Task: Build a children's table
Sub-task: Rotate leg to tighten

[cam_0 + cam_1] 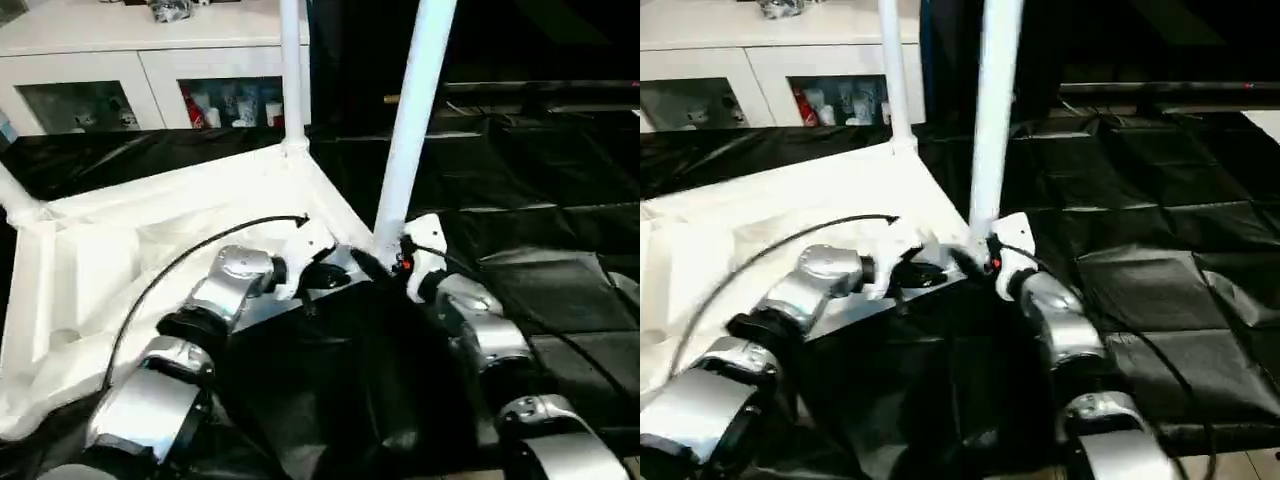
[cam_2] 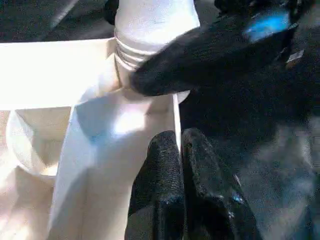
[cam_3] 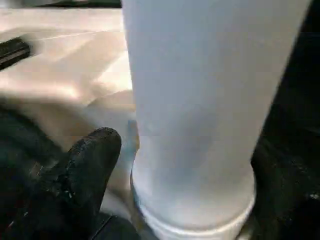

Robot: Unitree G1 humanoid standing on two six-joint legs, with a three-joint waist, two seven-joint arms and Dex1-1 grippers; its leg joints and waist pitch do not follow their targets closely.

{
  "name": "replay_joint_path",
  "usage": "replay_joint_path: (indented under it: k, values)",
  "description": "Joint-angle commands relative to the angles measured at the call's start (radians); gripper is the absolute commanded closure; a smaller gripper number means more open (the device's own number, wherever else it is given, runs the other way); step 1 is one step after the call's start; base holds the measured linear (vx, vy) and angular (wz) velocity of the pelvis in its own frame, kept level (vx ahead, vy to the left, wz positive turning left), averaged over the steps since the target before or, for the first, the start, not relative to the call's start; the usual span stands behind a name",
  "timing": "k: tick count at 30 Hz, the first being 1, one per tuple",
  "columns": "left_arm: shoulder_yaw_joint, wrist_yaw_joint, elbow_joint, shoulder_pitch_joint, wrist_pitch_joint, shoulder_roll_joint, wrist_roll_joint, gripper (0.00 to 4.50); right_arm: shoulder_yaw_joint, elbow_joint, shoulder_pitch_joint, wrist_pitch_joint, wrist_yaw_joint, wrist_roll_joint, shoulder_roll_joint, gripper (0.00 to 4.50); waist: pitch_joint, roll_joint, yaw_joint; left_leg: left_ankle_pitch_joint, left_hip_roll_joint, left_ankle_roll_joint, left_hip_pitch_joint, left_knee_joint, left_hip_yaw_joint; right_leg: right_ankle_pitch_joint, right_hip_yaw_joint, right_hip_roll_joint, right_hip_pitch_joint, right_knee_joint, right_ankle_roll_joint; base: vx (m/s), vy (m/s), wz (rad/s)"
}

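Observation:
The white table top (image 1: 150, 230) lies upside down on the black sheeting, rimmed underside up. One white leg (image 1: 291, 70) stands in the far corner socket, and another (image 1: 15, 205) sticks out at the left. A third leg (image 1: 412, 120) stands, leaning slightly, in the near right corner. My right gripper (image 1: 386, 262) is half open at this leg's base, with one black finger (image 3: 92, 155) lying against it. My left gripper (image 2: 181, 150) sits just beside that corner, its two fingers pressed together on the top's thin rim wall (image 2: 175, 117).
A white cabinet (image 1: 150, 60) with glass doors stands behind the table top at the back left. Black quilted sheeting (image 1: 540, 200) covers the floor to the right. A black cable (image 1: 190, 255) arcs over my left forearm. A dark rail (image 1: 540, 95) runs along the back right.

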Motion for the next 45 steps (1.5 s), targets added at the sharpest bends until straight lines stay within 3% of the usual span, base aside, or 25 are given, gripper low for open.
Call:
replay_joint_path:
  k: [1,6,10,12,17,24,28,30,32,34,37,38,39,41,44,45]
  values:
    - [-0.039,-0.104,-0.021,0.023,-0.027,0.009,-0.001,4.50,0.059,-0.047,0.017,0.005,0.140,0.023,-0.006,0.61,-0.058,-0.012,0.008,-0.215,0.074,0.060,0.018,-0.073,-0.043,-0.102,0.040,-0.066,0.031,-0.062,-0.241,0.000,0.000,0.00]
    - [-0.045,-0.255,-0.057,0.044,-0.031,0.066,-0.035,4.50,0.087,-0.129,0.051,0.020,0.347,0.061,-0.090,0.61,-0.063,-0.014,0.020,-0.165,0.078,0.090,0.022,-0.065,-0.040,-0.032,0.038,-0.064,0.030,-0.049,-0.274,0.000,0.000,0.00]
    - [-0.043,-0.358,-0.082,0.049,-0.009,0.103,-0.063,4.50,0.096,-0.154,0.061,0.038,0.443,0.070,-0.141,0.61,-0.067,-0.013,0.025,-0.154,0.081,0.087,0.026,-0.063,-0.039,0.008,0.036,-0.060,0.024,-0.039,-0.290,0.000,0.000,0.00]
    - [-0.042,-0.363,-0.081,0.049,-0.012,0.108,-0.062,4.50,0.097,-0.154,0.060,0.042,0.448,0.069,-0.146,0.77,-0.067,-0.016,0.025,-0.132,0.079,0.095,0.022,-0.059,-0.038,0.040,0.035,-0.061,0.024,-0.035,-0.294,0.000,0.000,0.00]
    - [-0.041,-0.357,-0.074,0.045,-0.016,0.113,-0.057,4.50,0.107,-0.153,0.061,0.046,0.475,0.073,-0.150,1.15,-0.064,-0.021,0.027,-0.173,0.077,0.078,0.018,-0.059,-0.039,-0.044,0.039,-0.070,0.027,-0.044,-0.282,0.000,0.000,0.00]
    - [-0.041,-0.357,-0.084,0.052,-0.013,0.112,-0.062,4.50,0.114,-0.169,0.071,0.066,0.494,0.081,-0.146,1.68,-0.066,-0.022,0.030,-0.136,0.075,0.091,0.016,-0.053,-0.038,-0.020,0.038,-0.066,0.025,-0.037,-0.280,0.000,0.000,0.00]
    - [-0.021,-0.231,-0.057,0.039,-0.028,0.081,-0.047,4.50,0.092,-0.118,0.068,0.046,0.349,0.042,-0.111,1.75,-0.063,-0.023,0.031,-0.163,0.077,0.076,0.017,-0.056,-0.039,-0.070,0.039,-0.066,0.021,-0.042,-0.272,0.000,0.000,0.00]
    - [-0.009,-0.082,-0.015,0.015,-0.027,0.049,-0.017,4.50,0.070,-0.031,0.047,0.024,0.128,-0.023,-0.074,1.76,-0.058,-0.022,0.021,-0.225,0.076,0.030,0.021,-0.064,-0.041,-0.162,0.042,-0.068,0.013,-0.053,-0.259,0.000,0.000,0.00]
    - [0.000,0.001,0.009,0.000,-0.014,0.016,-0.010,4.50,0.039,0.014,0.038,0.041,-0.008,-0.029,-0.036,1.76,-0.055,-0.023,0.014,-0.281,0.072,-0.011,0.027,-0.069,-0.045,-0.265,0.044,-0.072,0.015,-0.066,-0.236,0.000,0.000,0.00]
    - [0.004,0.053,0.022,-0.008,-0.003,-0.013,-0.007,4.50,0.010,0.039,0.033,0.065,-0.115,-0.024,-0.004,1.77,-0.051,-0.020,0.011,-0.316,0.074,-0.032,0.028,-0.074,-0.050,-0.330,0.046,-0.073,0.011,-0.075,-0.205,0.000,0.000,0.00]
    - [0.003,0.111,0.029,-0.016,0.004,-0.043,0.001,4.50,-0.012,0.058,0.029,0.083,-0.205,-0.021,0.026,1.77,-0.052,-0.022,0.006,-0.348,0.072,-0.040,0.028,-0.078,-0.052,-0.353,0.046,-0.070,0.010,-0.080,-0.176,0.000,0.000,0.00]
    - [0.001,0.132,0.032,-0.020,0.017,-0.063,0.004,4.50,-0.017,0.068,0.025,0.085,-0.252,-0.026,0.044,1.77,-0.051,-0.011,0.006,-0.352,0.072,-0.038,0.029,-0.078,-0.052,-0.349,0.047,-0.071,0.007,-0.082,-0.174,0.000,0.000,0.00]
    - [0.001,0.133,0.032,-0.021,0.018,-0.064,0.004,4.50,-0.017,0.068,0.025,0.086,-0.255,-0.027,0.045,1.77,-0.050,-0.014,0.004,-0.355,0.072,-0.040,0.028,-0.079,-0.051,-0.347,0.048,-0.069,0.006,-0.083,-0.172,0.000,0.000,0.00]
    - [-0.014,0.196,0.045,-0.037,0.036,-0.131,0.011,4.50,-0.009,0.098,-0.003,0.079,-0.356,-0.049,0.111,1.77,-0.048,-0.008,-0.002,-0.392,0.073,-0.059,0.033,-0.083,-0.053,-0.359,0.046,-0.067,0.001,-0.084,-0.172,0.000,0.000,0.00]
    - [-0.015,0.203,0.050,-0.040,0.034,-0.144,0.013,4.50,0.006,0.100,-0.008,0.061,-0.347,-0.060,0.120,1.77,-0.043,-0.011,-0.005,-0.450,0.070,-0.064,0.039,-0.085,-0.057,-0.414,0.046,-0.070,0.003,-0.094,-0.160,0.000,0.000,0.00]
    - [-0.017,0.200,0.053,-0.042,0.032,-0.149,0.014,4.50,0.020,0.096,-0.009,0.040,-0.325,-0.067,0.124,1.42,-0.044,-0.011,-0.005,-0.457,0.069,-0.063,0.041,-0.085,-0.058,-0.421,0.046,-0.070,0.004,-0.096,-0.158,0.000,0.000,0.00]
